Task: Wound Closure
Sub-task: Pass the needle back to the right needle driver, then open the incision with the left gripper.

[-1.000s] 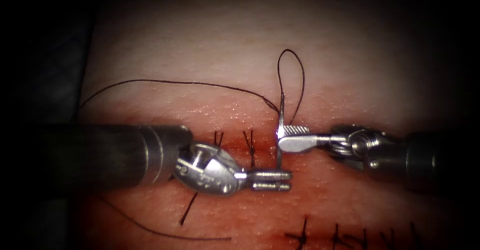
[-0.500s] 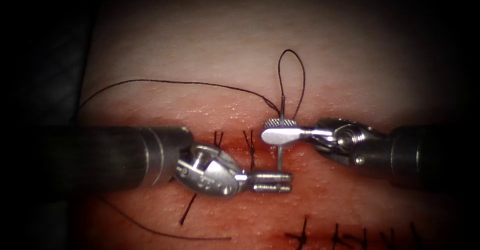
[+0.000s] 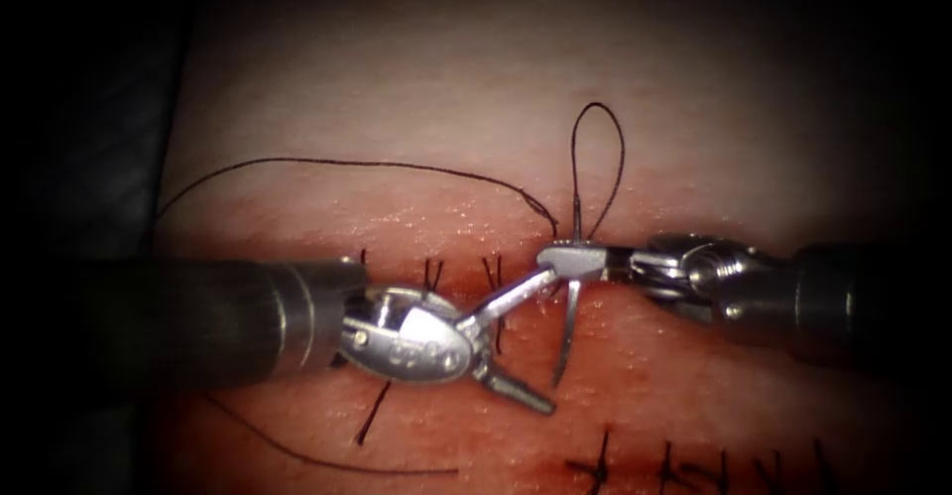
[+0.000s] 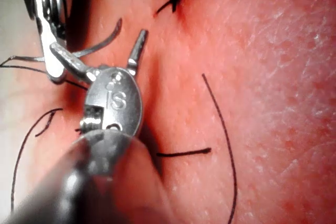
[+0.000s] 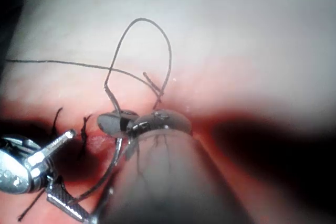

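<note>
My left arm's steel needle driver (image 3: 516, 341) enters from the left on its dark shaft, wrist bent so that the two jaws stand spread wide apart and hold nothing: the upper jaw angles up and right to just beside my right tool's tip, the lower jaw points down and right over the red, moist pork tissue (image 3: 694, 386). In the left wrist view the same tool (image 4: 102, 56) shows its jaws forked apart, with the curved needle (image 4: 100, 43) between them. My right arm's steel needle driver (image 3: 570, 260) reaches in level from the right, its jaws clamped on the thin curved steel needle (image 3: 567, 331) near the needle's upper, thread-bearing end. From that grip the needle hangs down and slightly left, its point near the tissue surface between my left tool's spread jaws; whether the point touches the tissue cannot be told. The needle sits to the right of the dark knotted stitches (image 3: 494, 282) already lying across the cut (image 3: 466, 279). Farther back, the dark suture thread (image 3: 599, 148) rises from the needle's end in a narrow upright loop, and one strand sweeps in a long arc to the left across the pale tissue. The right wrist view shows that loop (image 5: 149, 51) above my closed right jaws (image 5: 126, 121).
</note>
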{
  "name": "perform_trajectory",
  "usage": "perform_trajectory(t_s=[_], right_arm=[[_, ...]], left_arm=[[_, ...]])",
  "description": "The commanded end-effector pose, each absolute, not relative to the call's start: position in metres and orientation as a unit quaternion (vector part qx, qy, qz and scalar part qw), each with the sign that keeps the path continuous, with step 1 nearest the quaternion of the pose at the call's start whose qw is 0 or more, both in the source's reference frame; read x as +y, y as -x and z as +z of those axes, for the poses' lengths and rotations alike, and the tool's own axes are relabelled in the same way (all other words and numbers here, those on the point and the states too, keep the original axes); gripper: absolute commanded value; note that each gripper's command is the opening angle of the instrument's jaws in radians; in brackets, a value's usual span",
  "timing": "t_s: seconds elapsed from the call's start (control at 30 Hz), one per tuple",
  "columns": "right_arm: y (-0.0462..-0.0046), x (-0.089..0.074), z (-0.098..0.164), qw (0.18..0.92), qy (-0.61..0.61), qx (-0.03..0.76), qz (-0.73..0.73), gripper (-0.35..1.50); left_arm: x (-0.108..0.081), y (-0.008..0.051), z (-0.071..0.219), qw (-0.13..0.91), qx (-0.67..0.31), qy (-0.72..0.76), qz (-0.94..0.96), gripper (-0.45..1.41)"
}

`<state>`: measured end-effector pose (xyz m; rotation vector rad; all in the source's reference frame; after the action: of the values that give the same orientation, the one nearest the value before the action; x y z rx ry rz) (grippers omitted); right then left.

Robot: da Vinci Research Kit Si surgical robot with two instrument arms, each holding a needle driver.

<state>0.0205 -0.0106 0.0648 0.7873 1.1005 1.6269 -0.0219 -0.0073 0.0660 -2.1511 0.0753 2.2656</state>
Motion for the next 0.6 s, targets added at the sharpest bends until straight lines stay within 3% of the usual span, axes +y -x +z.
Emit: perform_trajectory(t_s=[0.03,0.13,0.27,0.37,0.43,0.5,0.53,0.6], right_arm=[[-0.0201,-0.0098,0.0659,0.492,-0.308,0.477,0.66,-0.35],[-0.0191,-0.0091,0.0668,0.498,-0.293,0.508,0.639,-0.35],[-0.019,-0.009,0.0671,0.549,-0.27,0.552,0.566,-0.35],[-0.019,-0.009,0.0669,0.566,-0.263,0.569,0.536,-0.35],[-0.0188,-0.0091,0.0666,0.586,-0.252,0.587,0.498,-0.35],[-0.0186,-0.0092,0.0665,0.584,-0.271,0.6,0.475,-0.35],[-0.0183,-0.0093,0.0664,0.594,-0.269,0.609,0.451,-0.35],[-0.0179,-0.0094,0.0662,0.612,-0.249,0.615,0.431,-0.35]], left_arm=[[-0.0074,0.0222,0.0662,0.038,-0.005,0.688,0.725,0.74],[-0.0076,0.022,0.0656,0.08,-0.04,0.682,0.726,0.66],[-0.007,0.0225,0.0658,0.08,-0.103,0.645,0.753,0.31],[-0.0062,0.023,0.0664,0.086,-0.15,0.611,0.773,0.21],[-0.0052,0.0233,0.0676,0.106,-0.17,0.579,0.791,-0.08],[-0.0046,0.0233,0.0687,0.117,-0.175,0.55,0.808,-0.13],[-0.0041,0.0232,0.0699,0.122,-0.176,0.52,0.827,-0.3],[-0.0042,0.0229,0.0714,0.122,-0.182,0.484,0.847,-0.42]])
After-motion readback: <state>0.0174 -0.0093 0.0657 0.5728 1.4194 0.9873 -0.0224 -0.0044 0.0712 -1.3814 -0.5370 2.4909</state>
